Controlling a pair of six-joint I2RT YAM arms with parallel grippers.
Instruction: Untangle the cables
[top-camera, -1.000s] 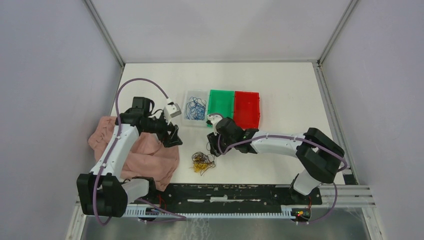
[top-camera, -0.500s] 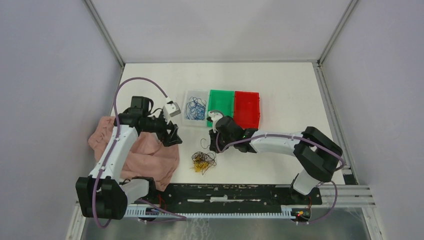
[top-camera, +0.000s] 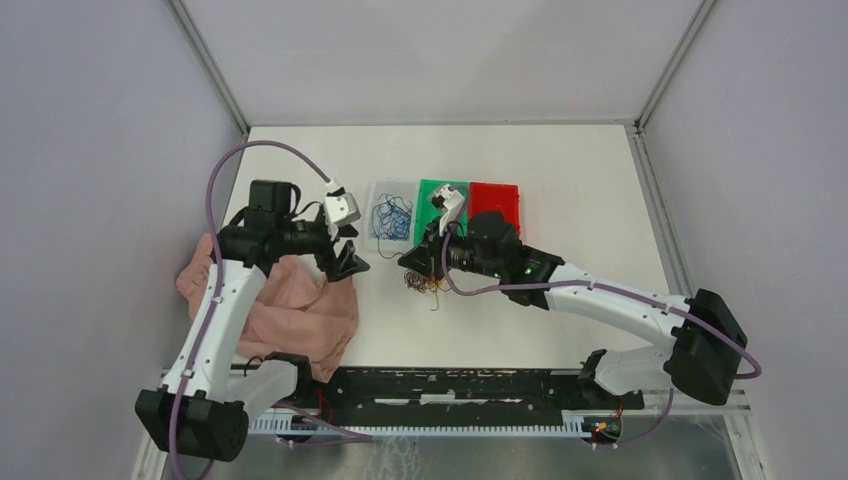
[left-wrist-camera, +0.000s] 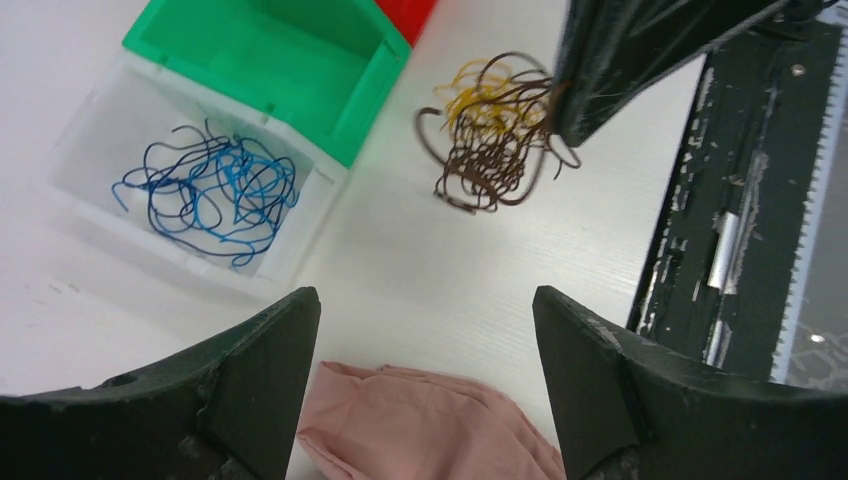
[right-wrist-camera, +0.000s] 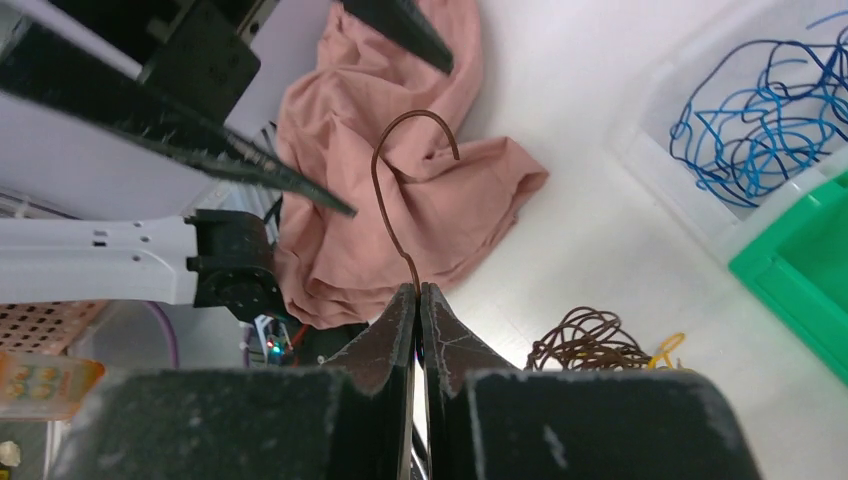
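The cables (top-camera: 425, 285) are a small tangle of brown and yellow wires (left-wrist-camera: 495, 130) hanging under my right gripper (top-camera: 415, 262), just in front of the bins. That gripper (right-wrist-camera: 418, 290) is shut on one brown cable (right-wrist-camera: 385, 170), whose free end curls up in a hook past the fingertips. The rest of the tangle (right-wrist-camera: 590, 340) shows low beside the fingers. Several blue cables (left-wrist-camera: 215, 190) lie in the clear bin (top-camera: 375, 238). My left gripper (left-wrist-camera: 425, 300) is open and holds nothing, above the table edge of the pink cloth, left of the tangle (top-camera: 345, 255).
A green bin (top-camera: 443, 205) and a red bin (top-camera: 495, 215) stand in a row right of the clear bin. A crumpled pink cloth (top-camera: 300, 310) lies at the left front under the left arm. The black rail (top-camera: 450, 385) runs along the near edge.
My right gripper has shut on a brown cable and moved up and back toward the bins, taking the tangle with it. The left gripper has shifted slightly back, still open.
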